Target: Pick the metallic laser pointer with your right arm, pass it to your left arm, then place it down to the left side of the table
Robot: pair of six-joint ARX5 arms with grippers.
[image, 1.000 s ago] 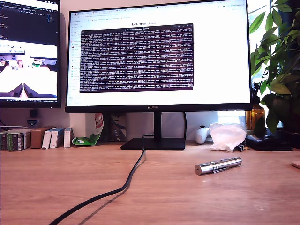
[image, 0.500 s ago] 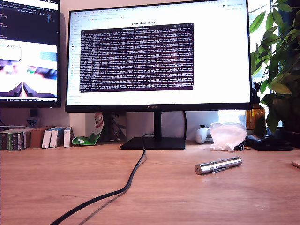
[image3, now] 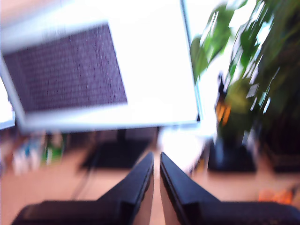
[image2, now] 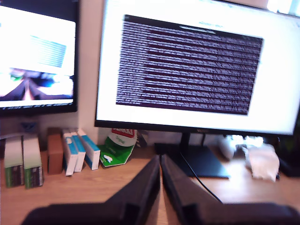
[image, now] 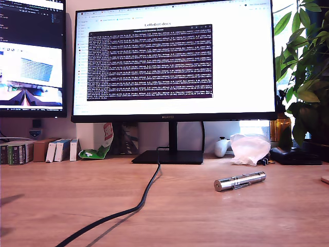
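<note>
Both grippers are seen held aloft: my first gripper [image2: 160, 161] is pinched closed on nothing, aimed at the monitor [image: 174, 62], and my second gripper [image3: 156, 159], blurred, is likewise closed and empty. On the tabletop [image: 51, 195], a black cable [image: 136, 206] is crossed first, then the laser pointer [image: 240, 181] is found lying flat toward the exterior view's right, untouched, awaiting pickup.

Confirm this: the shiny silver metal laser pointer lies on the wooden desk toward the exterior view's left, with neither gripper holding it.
Not quite. The shiny silver metal laser pointer lies toward the exterior view's right, not its left, as the exterior view shows. The rest holds: it rests on the wooden desk, and my first gripper and second gripper hold nothing.
</note>
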